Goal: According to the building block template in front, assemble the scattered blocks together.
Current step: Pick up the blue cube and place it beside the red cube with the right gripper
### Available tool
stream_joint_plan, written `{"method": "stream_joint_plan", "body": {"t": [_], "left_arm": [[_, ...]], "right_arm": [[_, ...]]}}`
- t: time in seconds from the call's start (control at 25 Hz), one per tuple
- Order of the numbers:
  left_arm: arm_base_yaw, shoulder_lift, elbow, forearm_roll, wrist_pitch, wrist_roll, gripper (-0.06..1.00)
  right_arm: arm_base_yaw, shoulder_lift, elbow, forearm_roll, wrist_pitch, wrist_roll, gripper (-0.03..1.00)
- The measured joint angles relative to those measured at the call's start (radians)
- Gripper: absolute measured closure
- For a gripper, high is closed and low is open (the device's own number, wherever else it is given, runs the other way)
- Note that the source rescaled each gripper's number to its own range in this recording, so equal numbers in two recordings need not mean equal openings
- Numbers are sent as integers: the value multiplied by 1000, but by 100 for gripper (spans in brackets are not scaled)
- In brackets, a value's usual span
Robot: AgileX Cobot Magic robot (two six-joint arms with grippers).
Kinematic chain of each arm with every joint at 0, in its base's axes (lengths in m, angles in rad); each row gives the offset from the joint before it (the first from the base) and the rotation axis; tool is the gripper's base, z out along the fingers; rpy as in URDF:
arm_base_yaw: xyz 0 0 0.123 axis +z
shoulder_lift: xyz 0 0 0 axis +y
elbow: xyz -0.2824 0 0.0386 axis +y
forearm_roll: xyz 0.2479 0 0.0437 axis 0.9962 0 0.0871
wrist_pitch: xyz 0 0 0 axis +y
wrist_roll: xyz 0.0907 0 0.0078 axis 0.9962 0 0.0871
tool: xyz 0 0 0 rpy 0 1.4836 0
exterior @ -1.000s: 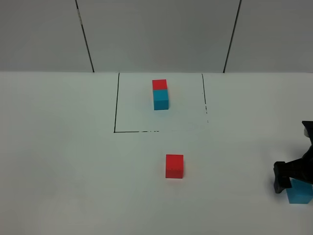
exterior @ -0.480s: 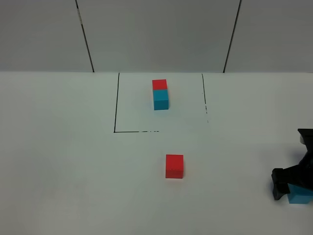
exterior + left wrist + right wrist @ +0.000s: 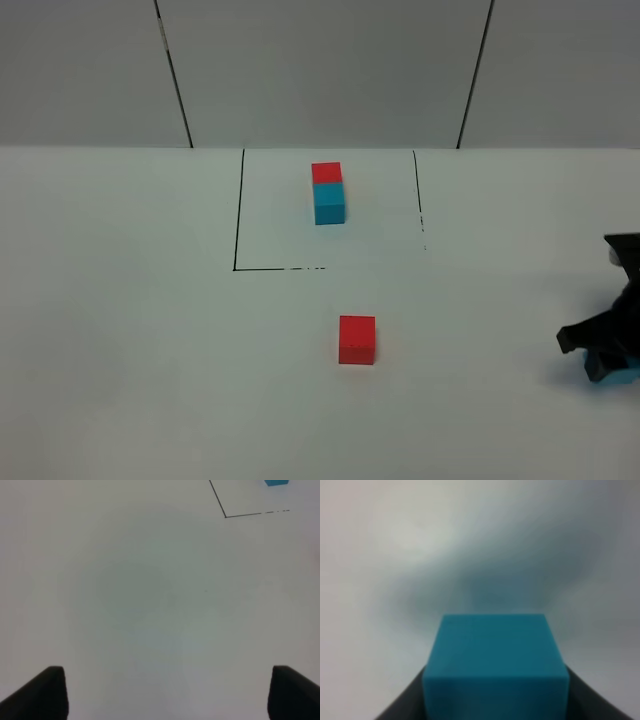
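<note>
The matte, sharp-edged cyan cube (image 3: 495, 665) sits at the high view's far lower right, clamped by the right end effector (image 3: 600, 348). Best carry it level to the red cube (image 3: 357, 339) at lower centre, faces flush as in the template (image 3: 327, 192) at upper centre. The left end effector (image 3: 160, 695) gapes empty over the smooth white bench (image 3: 150, 590).

This looks like a robotics lab test bench. A uniform white surface (image 3: 120, 350) carries a thin black square outline (image 3: 238, 210) drawn ahead of the black fingers (image 3: 47, 695). Behind it stand blank pale wall panels (image 3: 320, 70) split by dark seams (image 3: 174, 75). A plain red cube (image 3: 357, 339) serves as a prop.
</note>
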Motion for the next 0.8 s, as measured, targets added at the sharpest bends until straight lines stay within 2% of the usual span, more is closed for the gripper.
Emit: {"method": "stream_joint_plan", "body": {"t": [0.2, 0.36, 0.44, 0.56, 0.8], "left_arm": [[0, 0, 0, 0, 0, 0, 25], [0, 0, 0, 0, 0, 0, 25], [0, 0, 0, 0, 0, 0, 25], [0, 0, 0, 0, 0, 0, 25], [0, 0, 0, 0, 0, 0, 25]], "right_arm": [[148, -28, -179, -22, 170, -283, 93], [302, -19, -259, -79, 207, -491, 93], [367, 10, -303, -100, 235, -528, 93], [417, 83, -386, -125, 277, -547, 93], [452, 231, -493, -159, 317, -615, 93]]}}
